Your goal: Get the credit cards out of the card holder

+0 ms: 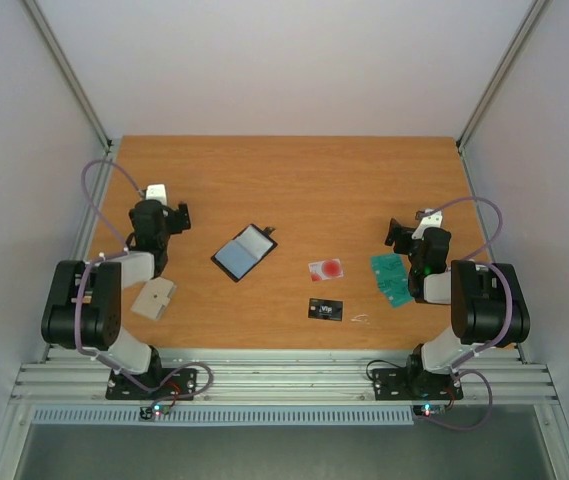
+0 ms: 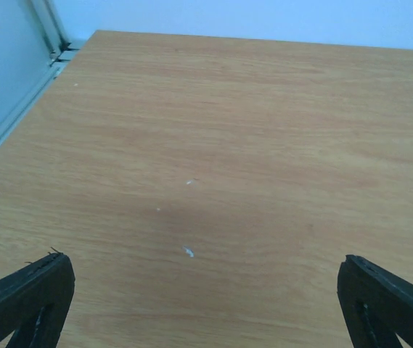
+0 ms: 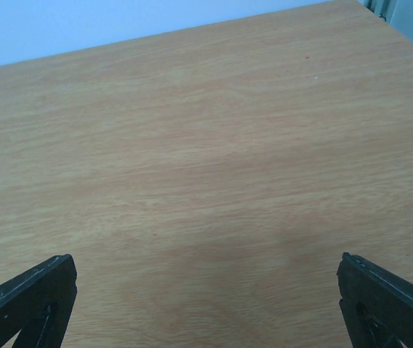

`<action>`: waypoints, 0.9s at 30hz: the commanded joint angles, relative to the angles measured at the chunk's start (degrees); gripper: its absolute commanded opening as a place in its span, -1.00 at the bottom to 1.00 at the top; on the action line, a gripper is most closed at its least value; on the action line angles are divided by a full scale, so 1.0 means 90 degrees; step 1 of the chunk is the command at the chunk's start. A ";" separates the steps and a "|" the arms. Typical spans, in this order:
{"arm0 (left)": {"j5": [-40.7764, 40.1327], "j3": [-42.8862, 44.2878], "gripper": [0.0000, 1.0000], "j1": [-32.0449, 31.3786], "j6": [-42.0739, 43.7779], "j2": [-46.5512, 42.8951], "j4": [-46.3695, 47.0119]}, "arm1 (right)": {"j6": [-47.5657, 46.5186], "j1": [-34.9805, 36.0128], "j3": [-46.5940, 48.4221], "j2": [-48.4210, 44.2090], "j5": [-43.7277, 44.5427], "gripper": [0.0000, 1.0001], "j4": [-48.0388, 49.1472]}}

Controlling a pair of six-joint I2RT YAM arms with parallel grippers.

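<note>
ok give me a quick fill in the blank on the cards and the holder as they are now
1. The card holder lies ___, its pale blue inside showing.
2. The whitish card bears a round ___ spot.
3. The teal-green cards lie closest to the ___ arm.
4. The left arm's fingers and the right arm's fingers are spread wide and hold ___.

Missing words: open; red; right; nothing
</note>
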 commanded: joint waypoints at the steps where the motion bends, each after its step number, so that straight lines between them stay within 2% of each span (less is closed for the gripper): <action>1: 0.0589 -0.0736 0.99 -0.0024 0.0306 -0.0235 0.1140 | -0.0158 0.0042 0.0096 -0.0011 -0.0025 0.97 0.0172; 4: 0.0879 -0.1336 0.99 -0.0070 0.0458 -0.0096 0.2283 | -0.0165 0.0044 0.0075 -0.0027 -0.0033 0.97 0.0212; 8: 0.0910 -0.1476 0.99 -0.0028 0.0545 -0.0063 0.2599 | -0.0162 0.0044 0.0074 -0.0011 -0.0035 0.97 0.0218; 19: 0.1164 -0.1326 0.99 0.0026 0.0591 0.0025 0.2475 | -0.0166 0.0044 0.0101 -0.0004 -0.0041 0.97 0.0193; 27: 0.1164 -0.1307 0.99 0.0032 0.0590 0.0035 0.2444 | -0.0516 0.0268 0.0408 0.0021 -0.0118 0.97 -0.0368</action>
